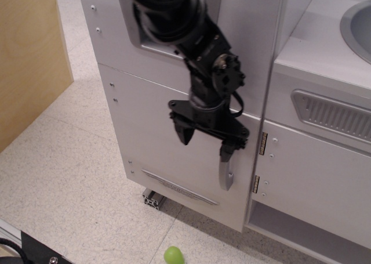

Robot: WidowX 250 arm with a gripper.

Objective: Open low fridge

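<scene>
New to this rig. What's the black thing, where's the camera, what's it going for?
One camera view, from above and in front, looking down at a white toy kitchen on a speckled floor. The black thing is a robot arm; its gripper has two fingers, spread open, holding nothing. It sits against the low fridge door, one finger over the top of the silver handle. The door looks closed. A small green ball lies on the floor below; hinges sit to the handle's right.

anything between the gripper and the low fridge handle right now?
Nothing visible. The open gripper is already at the low fridge door, with one finger in front of the upper part of the handle. Whether it touches the handle cannot be told. The door looks shut.
</scene>
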